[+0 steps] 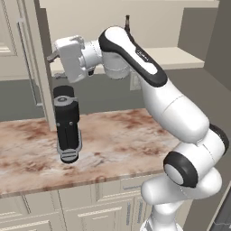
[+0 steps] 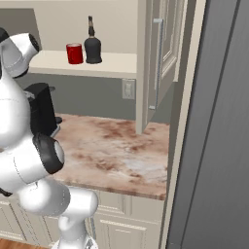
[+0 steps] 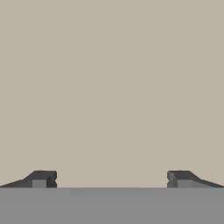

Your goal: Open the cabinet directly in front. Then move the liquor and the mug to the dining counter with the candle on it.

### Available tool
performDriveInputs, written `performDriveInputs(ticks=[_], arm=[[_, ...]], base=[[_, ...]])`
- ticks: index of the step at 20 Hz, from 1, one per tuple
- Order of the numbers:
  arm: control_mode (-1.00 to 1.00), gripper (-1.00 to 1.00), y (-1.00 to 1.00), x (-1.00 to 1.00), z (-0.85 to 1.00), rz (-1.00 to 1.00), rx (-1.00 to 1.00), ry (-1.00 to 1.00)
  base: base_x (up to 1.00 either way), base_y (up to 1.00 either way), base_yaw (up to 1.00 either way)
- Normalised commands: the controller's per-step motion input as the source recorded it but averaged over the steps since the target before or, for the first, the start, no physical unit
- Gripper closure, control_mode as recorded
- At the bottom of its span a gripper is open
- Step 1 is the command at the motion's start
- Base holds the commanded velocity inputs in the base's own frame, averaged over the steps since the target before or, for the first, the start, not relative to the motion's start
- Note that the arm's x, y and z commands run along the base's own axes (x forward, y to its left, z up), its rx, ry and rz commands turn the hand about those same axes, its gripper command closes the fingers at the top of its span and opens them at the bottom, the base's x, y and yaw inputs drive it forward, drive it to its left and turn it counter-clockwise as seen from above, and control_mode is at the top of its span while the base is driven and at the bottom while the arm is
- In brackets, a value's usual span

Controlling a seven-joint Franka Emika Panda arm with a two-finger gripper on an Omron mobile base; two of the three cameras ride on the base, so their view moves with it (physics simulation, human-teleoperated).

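The cabinet stands open, its left door point(image 1: 18, 54) and right door point(image 2: 165, 44) both swung out. On its lower shelf point(image 2: 116, 63) the red mug point(image 2: 74, 53) stands just left of the dark liquor point(image 2: 92, 46). In the left base view only the liquor's thin neck point(image 1: 127, 22) pokes up behind my arm. My gripper point(image 1: 52, 57) is at the shelf's left end, close to the left door's edge, away from both. In the hand view the fingertips point(image 3: 43, 179) stand wide apart before a plain beige surface, with nothing between them. The dining counter and candle are out of view.
A black appliance point(image 1: 66, 126) stands on the marbled counter point(image 1: 122, 140) under the cabinet's left side. A wall outlet point(image 2: 128, 89) sits below the shelf. A tall dark grey panel point(image 2: 219, 121) closes off the right. Cream drawer fronts point(image 1: 108, 203) run below.
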Motion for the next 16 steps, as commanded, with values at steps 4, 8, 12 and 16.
performDriveInputs(ticks=[4,8,12,16], arm=[[-1.0,-1.0,0.06,0.0,0.0,-0.01,0.0,0.0],[-1.0,-1.0,-0.32,-0.14,0.0,-0.01,0.0,-0.1],[-1.0,-1.0,-0.64,-0.29,0.02,-0.12,0.0,-0.21],[-1.0,-1.0,-0.66,-0.29,0.0,-0.18,-0.02,-0.21]], base=[[0.0,0.0,0.0],[0.0,0.0,0.0],[0.0,0.0,0.0],[0.0,0.0,0.0]])
